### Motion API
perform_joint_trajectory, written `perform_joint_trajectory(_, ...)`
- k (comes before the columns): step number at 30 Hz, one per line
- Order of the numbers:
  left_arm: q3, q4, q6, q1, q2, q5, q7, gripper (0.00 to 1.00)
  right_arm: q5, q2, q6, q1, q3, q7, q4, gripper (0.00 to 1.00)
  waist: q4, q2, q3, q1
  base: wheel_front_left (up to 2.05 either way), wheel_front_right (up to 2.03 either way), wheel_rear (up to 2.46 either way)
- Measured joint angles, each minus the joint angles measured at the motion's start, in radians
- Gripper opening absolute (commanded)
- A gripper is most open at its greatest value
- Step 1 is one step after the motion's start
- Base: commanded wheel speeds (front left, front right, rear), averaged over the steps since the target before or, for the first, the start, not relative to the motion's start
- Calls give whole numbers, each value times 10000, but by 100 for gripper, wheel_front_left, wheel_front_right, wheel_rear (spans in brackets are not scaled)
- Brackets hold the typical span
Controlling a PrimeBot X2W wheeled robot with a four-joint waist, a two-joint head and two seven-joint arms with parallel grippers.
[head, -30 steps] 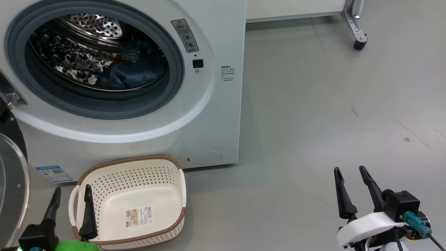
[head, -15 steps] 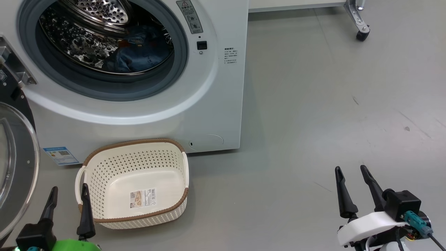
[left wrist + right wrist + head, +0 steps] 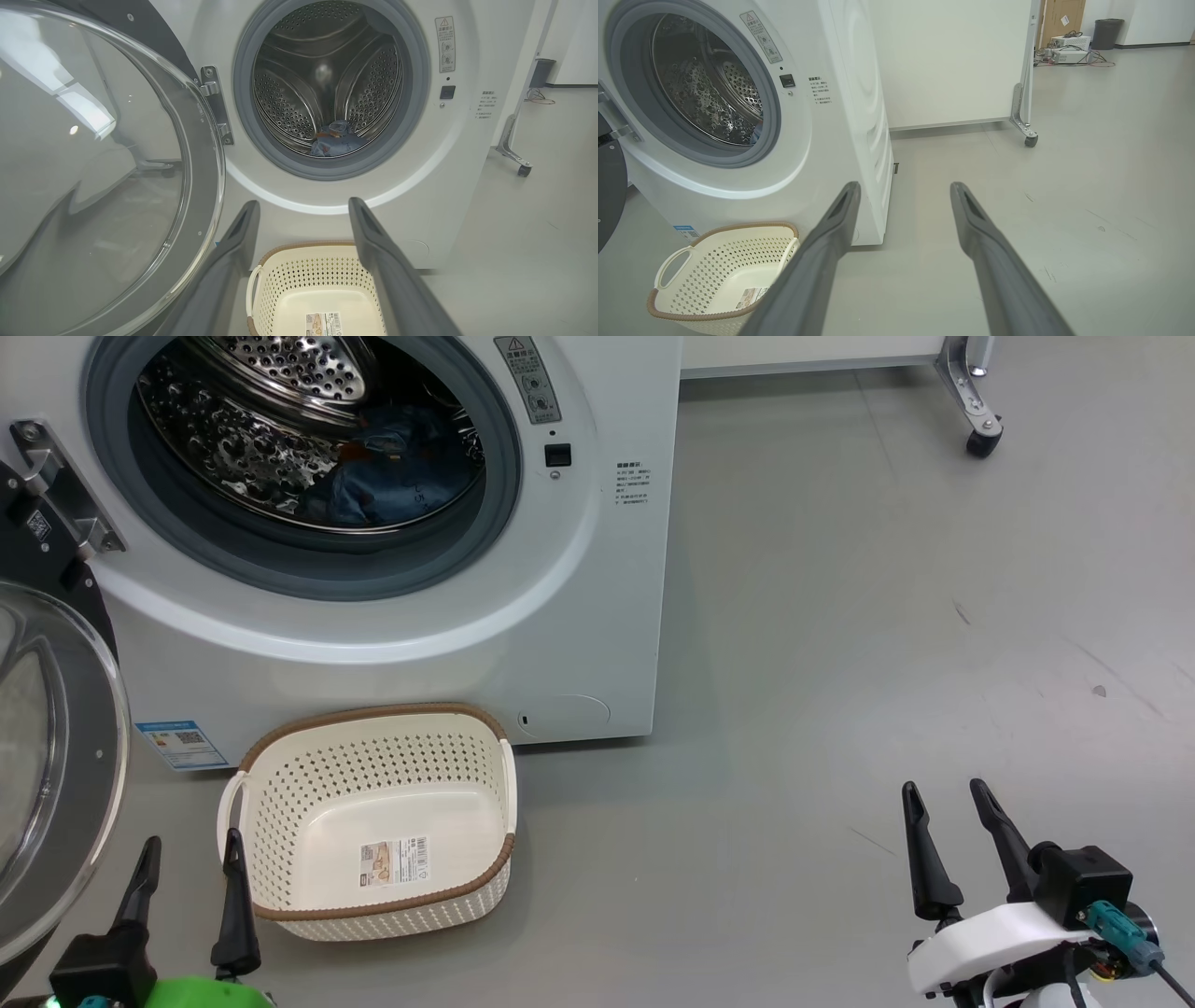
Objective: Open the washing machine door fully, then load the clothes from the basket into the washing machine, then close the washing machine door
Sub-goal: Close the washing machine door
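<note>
1. Machine: I see the washing machine (image 3: 597, 616) standing on the grey floor (image 3: 840, 663). The washing machine door (image 3: 56, 756) stands swung wide open on my left, hanging from its metal hinge (image 3: 65, 485) at the left edge of the opening. The glass bowl faces outward.

2. Load: The clothes (image 3: 392, 485) lie low inside the steel drum (image 3: 243, 457), behind the grey seal (image 3: 308, 569). They form a blue bundle with an orange patch.

3. Basket: The basket (image 3: 373, 714) sits upright on the floor, just in front of the machine's lower panel and below the opening. A label (image 3: 395, 861) shows on its bottom. A blue sticker (image 3: 182, 744) shows on the machine front, beside the basket's left corner.

4. Left pincer (image 3: 191, 842): Fingers spread wide, holding nothing. It sits low between the door and the basket, close to the basket's left handle (image 3: 229, 803).

5. Right pincer (image 3: 943, 790): Fingers spread wide, holding nothing. It hangs over bare floor, well apart from the machine and the basket.
</note>
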Motion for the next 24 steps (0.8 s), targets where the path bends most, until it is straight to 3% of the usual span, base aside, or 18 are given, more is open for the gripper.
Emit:
perform_joint_trajectory(14,-198,12,-65,10,-10,-23,2,100,-2,-29,0,177,-111,0,19,100,419,0,-274,0,0,0,0)
perform_joint_trajectory(24,343,-102,71,9,-17,-94,0,100,-31,-46,0,178,-136,0,-249,100,890,0,-241,0,0,0,0)
